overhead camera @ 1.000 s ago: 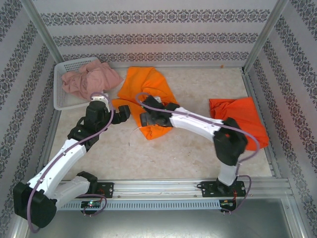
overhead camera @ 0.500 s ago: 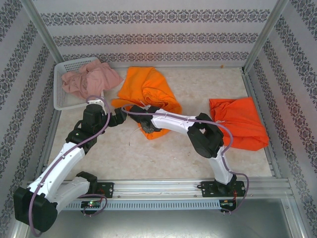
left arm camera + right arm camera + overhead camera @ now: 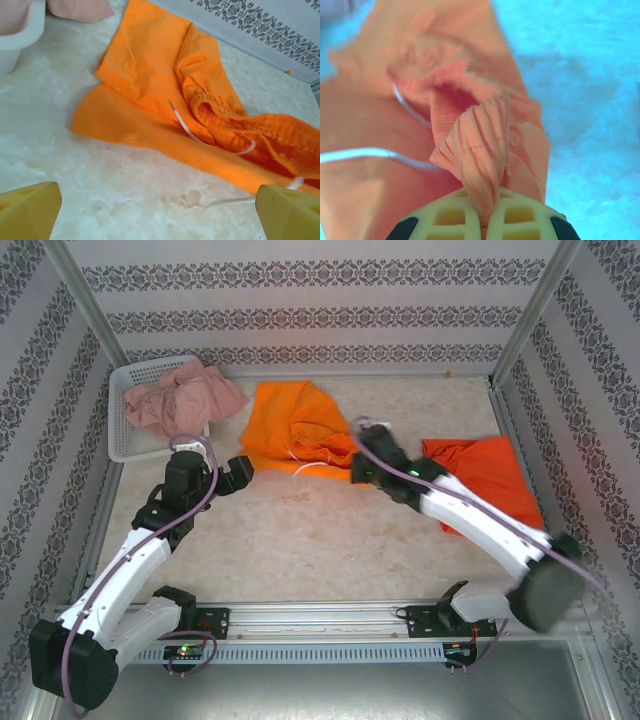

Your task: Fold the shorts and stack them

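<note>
Early stage: nothing folded or stacked; right gripper [image 3: 358, 468] has one waistband pinched.
Top view: yellow-orange shorts [image 3: 295, 420] lie rumpled at upper centre, with the right gripper at their lower right edge. Red-orange shorts [image 3: 490, 490] are bunched at mid right. Pink shorts [image 3: 185, 400] are heaped over the white basket [image 3: 125, 445], upper left. Left gripper [image 3: 238, 472] sits just off the yellow-orange pair's lower left corner, apart from it. Left wrist: fingers [image 3: 27, 210] spread wide in the bottom corners over bare table [image 3: 125, 200]. The pair fills the upper frame, leg panel roughly flat, gathered waistband [image 3: 260, 135] curled at right, white drawstring [image 3: 185, 125] loose. Right wrist: fingers [image 3: 450, 217] pressed together at bottom centre on a ribbed waistband fold; the cloth is soft and creased. My read: all three pairs need flattening, folding and stacking.
</note>
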